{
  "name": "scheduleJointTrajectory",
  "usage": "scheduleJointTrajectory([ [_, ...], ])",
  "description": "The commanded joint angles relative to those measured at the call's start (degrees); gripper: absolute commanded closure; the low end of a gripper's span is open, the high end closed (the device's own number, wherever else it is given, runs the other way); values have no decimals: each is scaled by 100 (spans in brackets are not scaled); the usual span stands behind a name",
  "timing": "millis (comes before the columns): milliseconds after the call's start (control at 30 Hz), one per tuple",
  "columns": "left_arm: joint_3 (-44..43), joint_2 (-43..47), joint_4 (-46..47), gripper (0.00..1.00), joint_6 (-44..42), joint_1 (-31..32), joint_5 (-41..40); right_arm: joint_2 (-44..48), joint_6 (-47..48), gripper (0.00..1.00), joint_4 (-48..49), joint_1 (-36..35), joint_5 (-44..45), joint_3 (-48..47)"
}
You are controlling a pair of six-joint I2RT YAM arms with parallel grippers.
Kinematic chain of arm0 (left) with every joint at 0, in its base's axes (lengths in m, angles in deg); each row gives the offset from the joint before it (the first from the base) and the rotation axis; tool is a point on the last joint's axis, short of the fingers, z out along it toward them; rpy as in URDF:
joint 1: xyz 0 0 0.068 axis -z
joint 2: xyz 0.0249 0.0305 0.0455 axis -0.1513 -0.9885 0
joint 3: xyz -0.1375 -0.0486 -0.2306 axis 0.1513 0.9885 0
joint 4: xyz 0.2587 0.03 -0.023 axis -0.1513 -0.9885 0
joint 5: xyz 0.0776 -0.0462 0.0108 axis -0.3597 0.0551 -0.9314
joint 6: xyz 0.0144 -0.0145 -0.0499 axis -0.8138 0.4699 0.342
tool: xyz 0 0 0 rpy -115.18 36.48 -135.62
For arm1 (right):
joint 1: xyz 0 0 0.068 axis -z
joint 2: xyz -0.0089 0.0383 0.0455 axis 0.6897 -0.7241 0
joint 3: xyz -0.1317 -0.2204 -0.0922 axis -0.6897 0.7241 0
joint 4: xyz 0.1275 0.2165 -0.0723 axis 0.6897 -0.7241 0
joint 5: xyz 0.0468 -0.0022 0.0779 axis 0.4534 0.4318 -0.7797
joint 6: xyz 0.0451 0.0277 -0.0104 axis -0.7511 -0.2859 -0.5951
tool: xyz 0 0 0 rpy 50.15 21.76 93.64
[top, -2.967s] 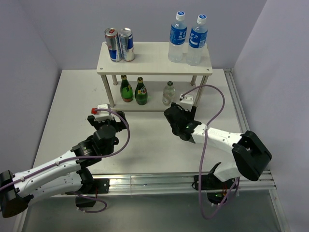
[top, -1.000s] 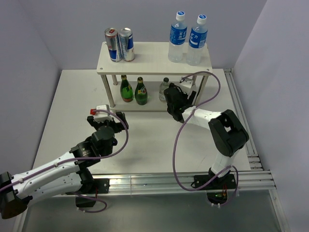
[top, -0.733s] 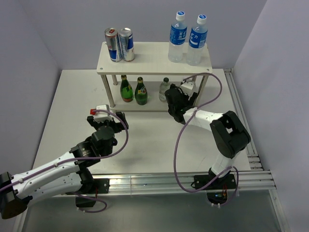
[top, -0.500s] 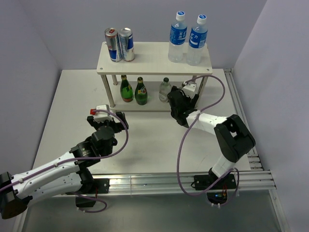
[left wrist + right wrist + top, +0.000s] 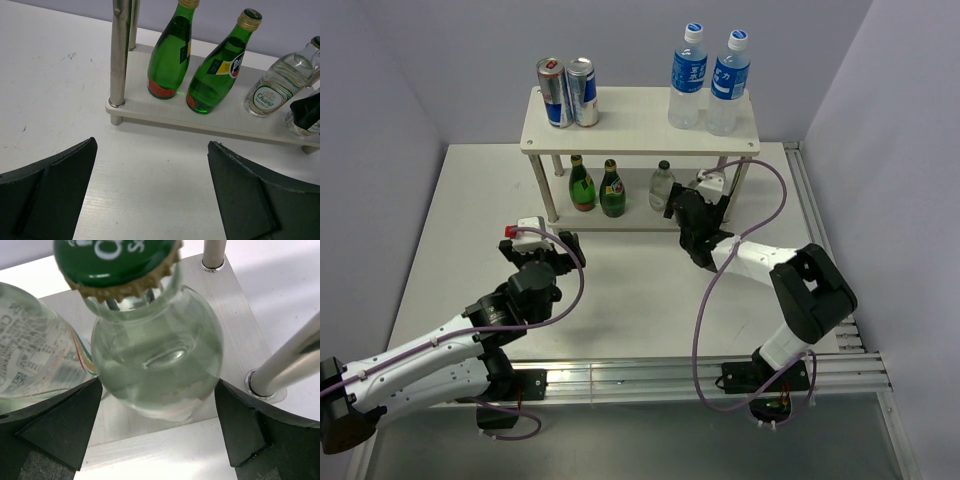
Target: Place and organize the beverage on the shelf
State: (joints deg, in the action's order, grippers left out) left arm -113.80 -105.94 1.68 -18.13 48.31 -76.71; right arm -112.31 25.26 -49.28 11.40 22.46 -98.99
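Observation:
The cream-white shelf stands at the back of the table. Its lower board carries two green bottles and a clear glass bottle. A second clear bottle with a green cap stands upright near that board's front edge. My right gripper is open, with one finger either side of it and a small gap to each. The other clear bottle is just to its left. My left gripper is open over bare table, well short of the shelf, holding nothing.
On the top board stand two cans at the left and two blue-labelled water bottles at the right. Metal legs rise close to my right gripper's fingers. A rail runs along the table's right edge.
The right jaws have opened a little wider round the clear bottle, and that arm's elbow has swung in toward the middle. The left arm has not moved.

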Motion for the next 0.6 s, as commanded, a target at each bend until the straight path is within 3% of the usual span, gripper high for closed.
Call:
scheduleJointTrajectory([
  [0, 3, 105, 84, 1, 74, -15, 68, 468, 48, 0, 277, -13, -111, 199],
  [400, -15, 113, 84, 1, 109, -15, 41, 1786, -84, 0, -91, -417, -226, 885],
  [533, -32, 105, -100, 1, 153, -24, 33, 2629, -232, 1, -986, -1470, 519, 929],
  [567, -41, 87, -100, 1, 179, -24, 59, 3014, -338, 1, -1597, -2117, 791, 842],
])
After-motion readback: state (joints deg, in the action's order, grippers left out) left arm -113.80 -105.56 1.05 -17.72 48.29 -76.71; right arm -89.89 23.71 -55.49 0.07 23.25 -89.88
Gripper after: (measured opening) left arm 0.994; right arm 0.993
